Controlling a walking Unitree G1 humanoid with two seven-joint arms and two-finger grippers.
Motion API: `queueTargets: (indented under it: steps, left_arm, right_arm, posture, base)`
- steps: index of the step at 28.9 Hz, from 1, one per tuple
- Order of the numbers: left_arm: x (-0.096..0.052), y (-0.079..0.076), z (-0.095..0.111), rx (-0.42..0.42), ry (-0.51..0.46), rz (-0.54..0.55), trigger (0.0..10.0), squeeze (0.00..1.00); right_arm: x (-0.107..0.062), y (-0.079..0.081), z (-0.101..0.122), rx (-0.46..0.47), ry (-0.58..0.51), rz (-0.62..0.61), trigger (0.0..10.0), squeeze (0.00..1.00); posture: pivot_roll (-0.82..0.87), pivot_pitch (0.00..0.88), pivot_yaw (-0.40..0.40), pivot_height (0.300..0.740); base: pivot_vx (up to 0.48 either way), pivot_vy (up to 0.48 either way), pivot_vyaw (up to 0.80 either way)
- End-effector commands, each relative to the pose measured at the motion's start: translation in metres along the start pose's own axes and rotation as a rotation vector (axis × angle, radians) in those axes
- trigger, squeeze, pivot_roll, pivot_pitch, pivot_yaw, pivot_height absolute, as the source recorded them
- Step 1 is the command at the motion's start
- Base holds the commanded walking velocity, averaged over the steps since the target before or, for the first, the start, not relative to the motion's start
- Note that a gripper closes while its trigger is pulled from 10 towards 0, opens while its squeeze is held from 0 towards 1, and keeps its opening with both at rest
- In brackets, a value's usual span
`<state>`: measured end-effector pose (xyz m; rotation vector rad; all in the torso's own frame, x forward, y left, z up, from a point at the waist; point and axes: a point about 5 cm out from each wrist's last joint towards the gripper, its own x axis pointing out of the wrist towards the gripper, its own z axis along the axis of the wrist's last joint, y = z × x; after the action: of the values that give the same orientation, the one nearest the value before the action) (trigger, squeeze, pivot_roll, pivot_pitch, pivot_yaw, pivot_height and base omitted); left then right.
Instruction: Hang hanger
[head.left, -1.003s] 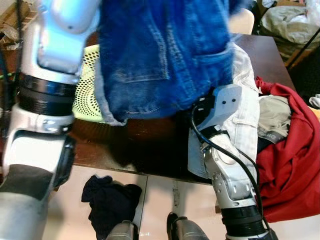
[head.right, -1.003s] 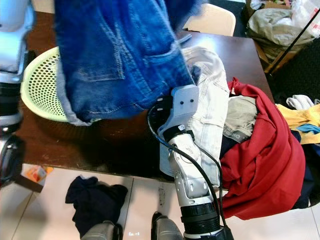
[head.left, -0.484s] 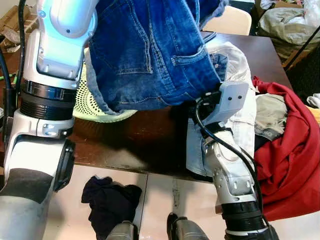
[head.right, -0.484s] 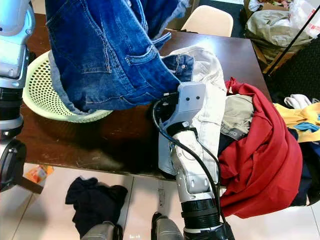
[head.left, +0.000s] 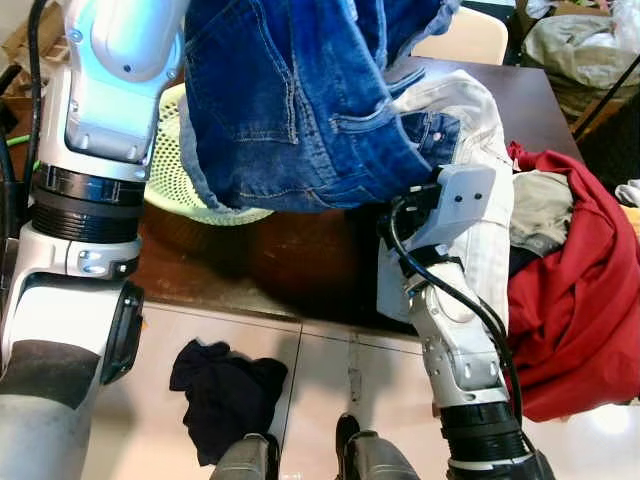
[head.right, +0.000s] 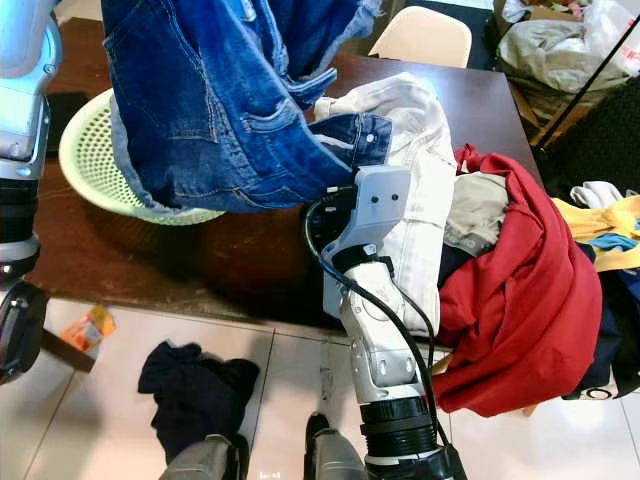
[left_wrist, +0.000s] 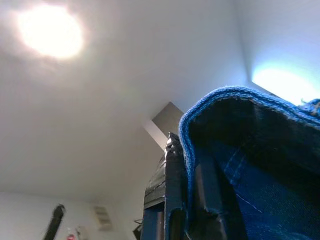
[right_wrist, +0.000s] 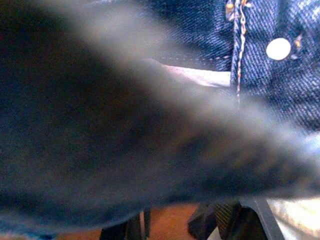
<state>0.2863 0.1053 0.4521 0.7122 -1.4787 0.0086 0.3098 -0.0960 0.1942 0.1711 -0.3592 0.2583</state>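
Left eye view: the left arm is raised high with blue denim jeans (head.left: 300, 110) draped from its upper end, hanging over a dark wooden bench (head.left: 290, 265). No hanger can be made out; if one is present, the denim hides it. In the left wrist view the left gripper (left_wrist: 187, 210) points at the ceiling, its black fingers (left_wrist: 167, 200) closed on a folded denim edge. The right gripper (right_wrist: 200, 225) sits under the jeans' lower edge, beside pale jeans (head.right: 420, 190) lying on the bench. Blurred cloth masks its fingers, so I cannot tell whether they are open or closed.

Also noted: a green mesh basket (head.right: 85, 150) behind the hanging denim, a red garment (head.right: 520, 290) heaped at the bench's right end, a dark cloth (head.left: 225, 395) on the tiled floor.

Handling judgement: denim is heavy, limp and bulky, not fragile, and will swing. The waistband or a seam offers the firmest hold; thin single layers may slip.
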Motion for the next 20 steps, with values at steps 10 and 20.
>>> queueTargets:
  steps: [10, 20]
  left_arm:
    - [0.0027, 0.0074, 0.0031, -0.002, -0.025, 0.022, 10.0, 0.0]
    - [0.0037, 0.0054, 0.0034, -0.007, -0.023, 0.023, 10.0, 0.0]
  right_arm:
    - [-0.003, -0.002, -0.0023, -0.005, 0.004, -0.014, 10.0, 0.0]
    - [-0.0032, -0.0028, -0.0025, -0.009, 0.006, -0.015, 10.0, 0.0]
  posture:
    - [0.06, 0.04, 0.027, 0.733]
    - [0.05, 0.043, 0.026, 0.733]
  base:
    - [-0.301, 0.0, 0.0]
    - [-0.292, 0.0, 0.0]
